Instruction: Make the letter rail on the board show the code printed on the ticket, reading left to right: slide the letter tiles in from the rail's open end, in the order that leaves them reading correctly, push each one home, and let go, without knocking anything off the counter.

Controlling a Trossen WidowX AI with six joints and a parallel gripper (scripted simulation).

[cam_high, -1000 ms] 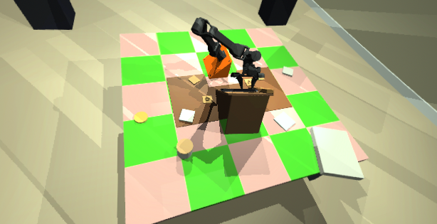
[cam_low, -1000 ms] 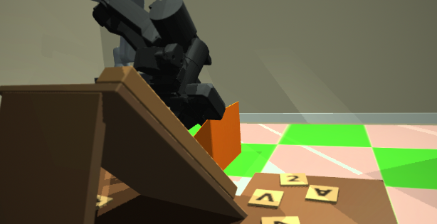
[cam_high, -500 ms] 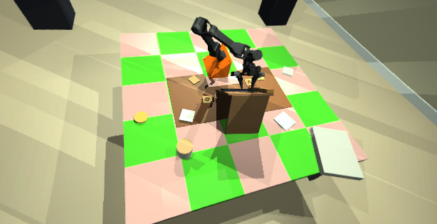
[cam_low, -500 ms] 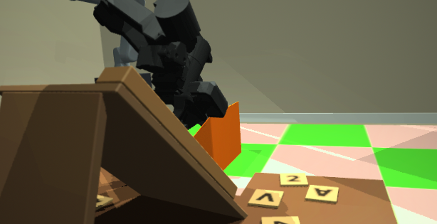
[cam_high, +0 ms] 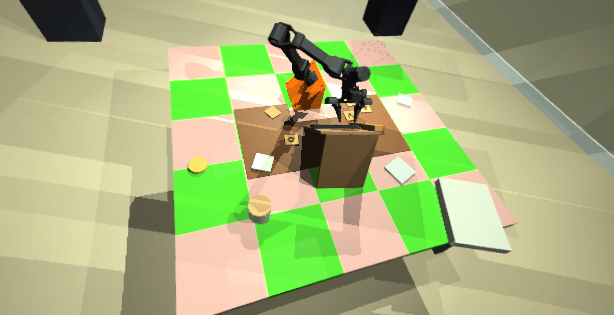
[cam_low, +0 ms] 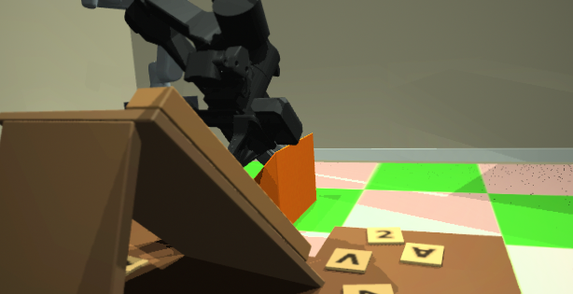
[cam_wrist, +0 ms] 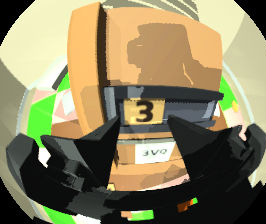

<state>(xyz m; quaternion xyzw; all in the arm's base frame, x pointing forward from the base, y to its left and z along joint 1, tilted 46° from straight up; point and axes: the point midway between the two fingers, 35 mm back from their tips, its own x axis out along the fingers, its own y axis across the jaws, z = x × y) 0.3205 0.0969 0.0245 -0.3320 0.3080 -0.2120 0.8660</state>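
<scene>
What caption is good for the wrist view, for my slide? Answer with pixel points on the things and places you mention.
Gripper (cam_wrist: 144, 119) open around the 3 tile (cam_wrist: 144, 111) in the rail (cam_wrist: 188, 111), above the ticket (cam_wrist: 154, 153).

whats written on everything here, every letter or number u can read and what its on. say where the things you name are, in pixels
"3": the tile (cam_wrist: 144, 111) in the rail (cam_wrist: 189, 111)
"3V", then a third character too blurred to settle: the white ticket (cam_wrist: 154, 153) below the rail
"2": a loose tile (cam_low: 385, 235)
"V": a loose tile (cam_low: 349, 260)
"A": a loose tile (cam_low: 422, 255)
Cut off or too small to read: the letters on the other loose tiles
</scene>
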